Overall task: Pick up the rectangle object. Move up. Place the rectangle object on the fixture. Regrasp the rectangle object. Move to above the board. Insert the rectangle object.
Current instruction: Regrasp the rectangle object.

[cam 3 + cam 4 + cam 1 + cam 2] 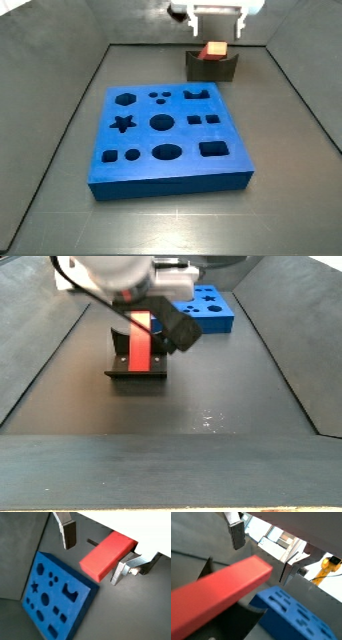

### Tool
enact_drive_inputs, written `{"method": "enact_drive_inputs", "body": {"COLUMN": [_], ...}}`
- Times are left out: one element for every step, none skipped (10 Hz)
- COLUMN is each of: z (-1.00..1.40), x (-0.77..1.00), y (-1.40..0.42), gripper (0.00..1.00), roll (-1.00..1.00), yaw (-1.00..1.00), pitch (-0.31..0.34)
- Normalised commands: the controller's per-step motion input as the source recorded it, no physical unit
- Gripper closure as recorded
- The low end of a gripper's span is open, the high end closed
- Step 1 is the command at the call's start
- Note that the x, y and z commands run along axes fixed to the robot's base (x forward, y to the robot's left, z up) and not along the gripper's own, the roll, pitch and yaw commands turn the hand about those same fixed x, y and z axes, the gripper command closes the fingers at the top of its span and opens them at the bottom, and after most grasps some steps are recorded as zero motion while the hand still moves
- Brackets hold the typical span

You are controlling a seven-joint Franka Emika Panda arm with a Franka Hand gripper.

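The rectangle object (214,50), a red-orange bar, rests in the notch of the dark fixture (211,70) behind the blue board (167,135). In a side view the rectangle object (138,341) lies lengthwise across the fixture (136,368), sticking out past it at one end only. My gripper (214,18) hovers just above it, open. In both wrist views the rectangle object (107,554) (218,597) sits between the widely spread fingers (67,534), close to one finger (120,572) and well apart from the other. The gripper (93,554) (262,552) holds nothing.
The board (57,597) with its dark cutouts lies on the dark floor in front of the fixture, also seen as the board (203,308) behind the gripper (147,321). Sloping dark walls (60,110) enclose the floor on both sides.
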Motion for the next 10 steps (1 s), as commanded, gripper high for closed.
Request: {"method": "enact_drive_inputs", "body": {"z": [1.00, 0.90, 0.73, 0.57, 0.34, 0.92, 0.76, 0.60, 0.36, 0.16], "x": [-0.03, -0.04, -0.04, -0.04, -0.03, 0.13, 0.13, 0.07, 0.00, -0.02], "y": [0.01, 0.01, 0.01, 0.01, 0.01, -0.83, -0.80, -0.68, -0.44, -0.26], "gripper": [0.00, 0.00, 0.00, 0.00, 0.00, 0.00, 0.00, 0.00, 0.00, 0.00], "roll": [0.01, 0.04, 0.05, 0.05, 0.04, 1.00, 1.00, 1.00, 1.00, 1.00], "yaw": [0.00, 0.00, -0.01, -0.01, -0.01, 0.01, 0.01, 0.01, 0.01, 0.01], "pitch": [0.028, 0.041, 0.045, 0.047, 0.051, 0.057, 0.055, 0.051, 0.045, 0.041]}}
